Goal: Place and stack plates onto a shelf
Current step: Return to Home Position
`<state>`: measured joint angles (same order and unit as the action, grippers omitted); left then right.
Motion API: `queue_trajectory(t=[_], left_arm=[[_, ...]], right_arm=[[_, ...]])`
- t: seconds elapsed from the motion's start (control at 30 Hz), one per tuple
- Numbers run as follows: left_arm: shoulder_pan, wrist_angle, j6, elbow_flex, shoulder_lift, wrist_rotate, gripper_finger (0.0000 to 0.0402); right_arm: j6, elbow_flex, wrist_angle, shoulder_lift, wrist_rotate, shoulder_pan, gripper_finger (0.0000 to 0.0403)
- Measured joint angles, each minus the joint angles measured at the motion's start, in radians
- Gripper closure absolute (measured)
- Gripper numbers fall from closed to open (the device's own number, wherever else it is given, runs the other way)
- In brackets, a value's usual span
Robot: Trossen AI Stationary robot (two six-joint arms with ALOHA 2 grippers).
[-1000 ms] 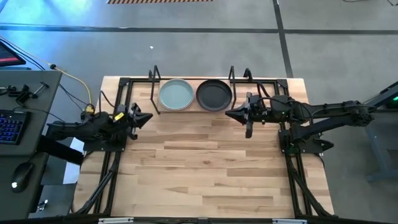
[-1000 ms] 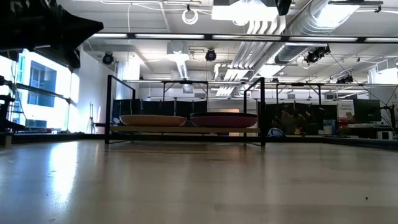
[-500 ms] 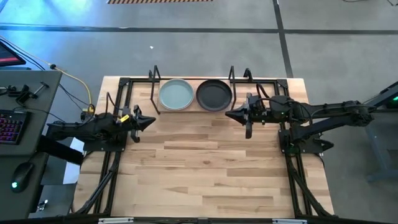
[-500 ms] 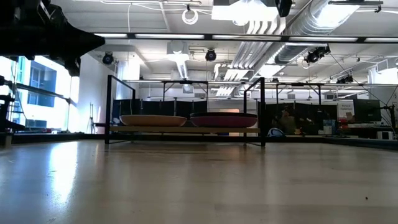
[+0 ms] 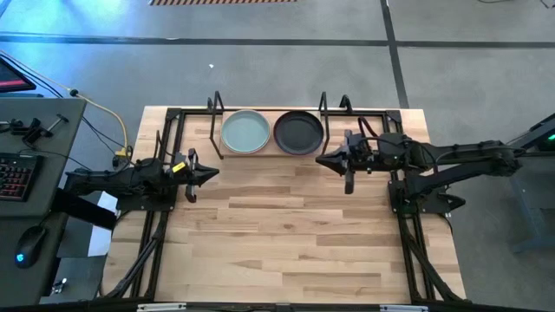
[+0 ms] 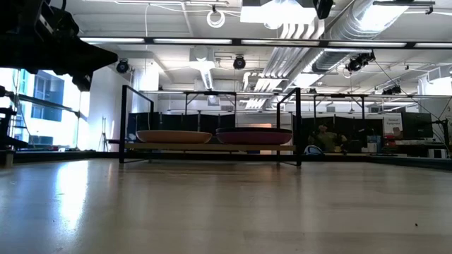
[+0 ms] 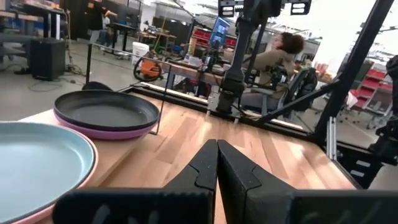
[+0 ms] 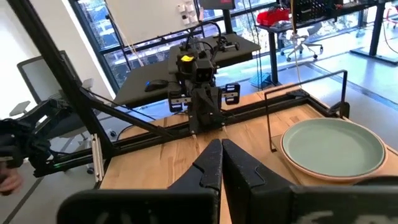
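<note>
The shelf point(image 5: 269, 117) stands at the table's far edge, its black wire frame point(image 6: 123, 123) upright. Two stacks of plates rest on its board. The pale blue-green plate point(image 5: 244, 133) lies on a pink one point(image 7: 15, 214). The black plate point(image 5: 298, 132) lies on a purple one point(image 7: 106, 132). My left gripper point(image 5: 213, 172) hovers shut near the shelf's left end, on its near side. My right gripper point(image 5: 317, 159) hovers shut off the shelf's right end. In the wrist views both pairs of fingers point(image 7: 216, 149) point(image 8: 221, 148) are closed on nothing.
Black arm stands point(image 5: 160, 217) point(image 5: 416, 217) run along the table's left and right edges. The wooden tabletop point(image 5: 286, 234) stretches from the shelf to the near edge. A desk with a keyboard point(image 5: 17, 173) sits left of the table. A person point(image 7: 280, 53) sits beyond the table.
My left gripper has moved toward the table's right edge and slightly toward its near edge, staying shut. The plates and the shelf have kept their places.
</note>
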<state>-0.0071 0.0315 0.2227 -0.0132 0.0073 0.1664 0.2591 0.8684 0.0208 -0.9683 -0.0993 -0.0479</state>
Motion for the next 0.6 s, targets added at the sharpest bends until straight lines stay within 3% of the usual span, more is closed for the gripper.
queue_trajectory(t=[0.6], left_arm=[[0.0, 0.001, -0.007, 0.0, 0.0, 0.0, 0.0401]], right_arm=[[-0.067, 0.0, 0.348, 0.193, 0.024, -0.02, 0.0403]])
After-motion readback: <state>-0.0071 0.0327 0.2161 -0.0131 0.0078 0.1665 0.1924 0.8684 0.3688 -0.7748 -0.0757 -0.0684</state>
